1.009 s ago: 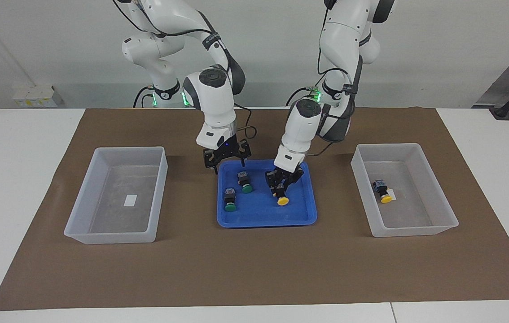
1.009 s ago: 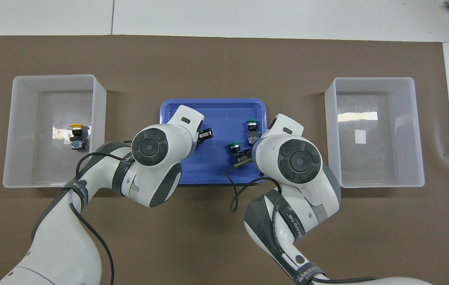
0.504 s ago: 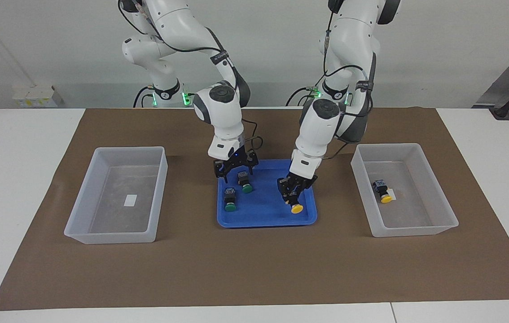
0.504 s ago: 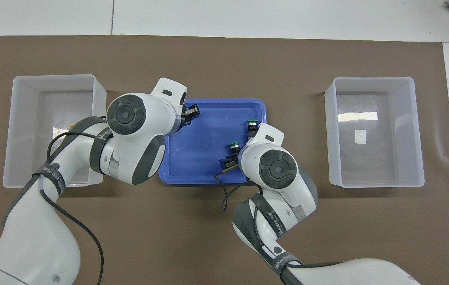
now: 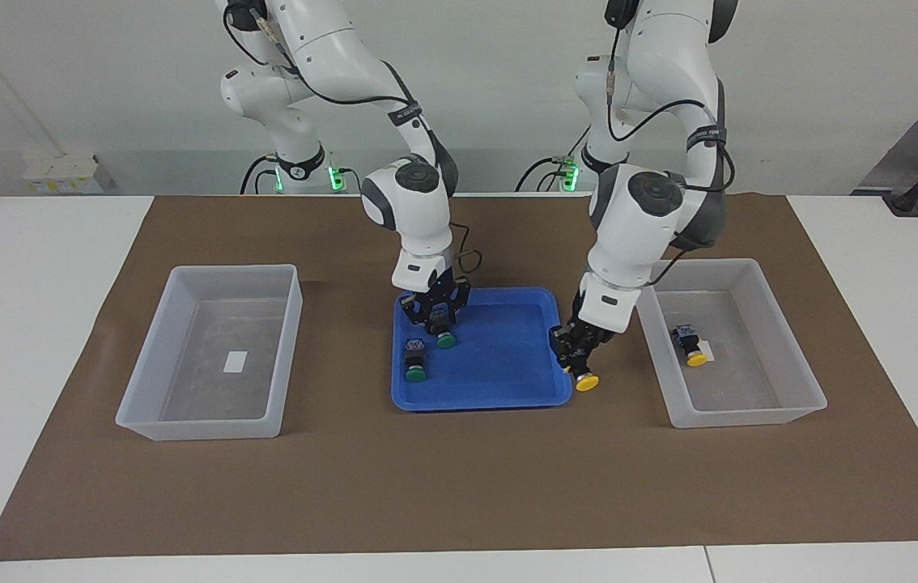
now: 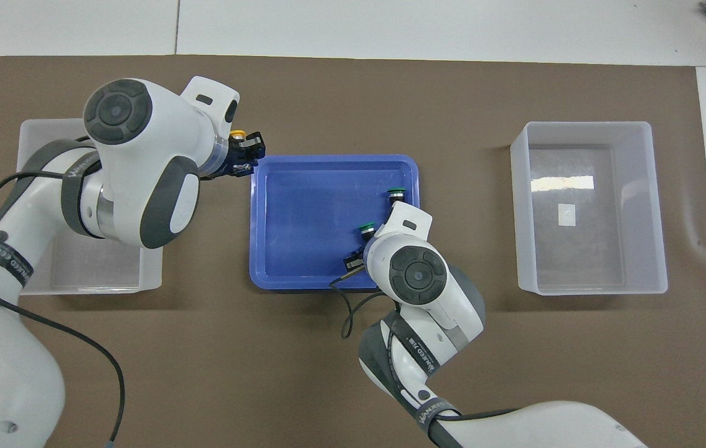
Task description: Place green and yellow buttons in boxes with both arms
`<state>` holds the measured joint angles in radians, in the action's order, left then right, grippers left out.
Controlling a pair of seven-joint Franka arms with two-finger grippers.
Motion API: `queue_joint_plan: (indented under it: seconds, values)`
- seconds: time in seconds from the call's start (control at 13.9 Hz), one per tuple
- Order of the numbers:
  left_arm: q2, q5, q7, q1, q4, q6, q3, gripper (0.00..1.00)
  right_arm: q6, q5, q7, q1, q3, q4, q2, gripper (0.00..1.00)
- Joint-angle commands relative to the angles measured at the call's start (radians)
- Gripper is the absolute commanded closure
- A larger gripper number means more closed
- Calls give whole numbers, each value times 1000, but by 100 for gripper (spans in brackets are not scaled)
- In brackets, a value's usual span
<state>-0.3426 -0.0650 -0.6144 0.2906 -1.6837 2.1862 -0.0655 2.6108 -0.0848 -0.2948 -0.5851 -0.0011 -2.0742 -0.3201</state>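
The left pincer (image 5: 578, 362) hangs in the air over the gap between the blue tray (image 5: 507, 389) and the box (image 5: 750, 413) at the left arm's end of the bench (image 5: 22, 324), closed on the black body of a yellow button (image 5: 586, 381) whose cap points away from the robots. In the overhead view this pincer (image 6: 246, 155) shows at about ten o'clock from the tray (image 6: 303, 274).

A second yellow button (image 5: 692, 343) lies on the floor of that same box, beside its small white label.

The right pincer (image 5: 435, 314) is down in the tray, its fingers drawn in around the body of a green button (image 5: 444, 333) at the tray's edge nearer the robots. The other green button (image 5: 414, 361) lies in the tray at roughly seven o'clock from it in the facing view, just beside it and untouched.

The box (image 5: 184, 425) at the right arm's end holds only its white label (image 5: 237, 361). Both boxes and the tray sit on a brown mat (image 5: 459, 486).
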Motion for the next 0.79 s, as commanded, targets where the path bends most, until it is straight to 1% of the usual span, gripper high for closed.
queue_joint_plan:
  seconds: [0.0, 0.22, 0.43, 0.58, 0.72]
  values:
    - [20, -1, 109, -53, 27, -95, 0, 100, -11, -24, -40, 17, 1, -9, 51, 100]
    - [45, -1, 247, -109, 27, -172, 3, 100, -145, -23, -69, 71, 3, -9, 169, 100]
    - [56, 1, 346, -148, 25, -204, 6, 100, -291, -21, -75, 126, 3, -14, 262, 100]
    - [57, 17, 384, -165, 22, -210, 6, 100, -325, -21, -75, 178, 3, -46, 327, 100]
    - [62, 28, 415, -174, 16, -212, 6, 100, -325, -21, -66, 262, 3, -82, 381, 100]
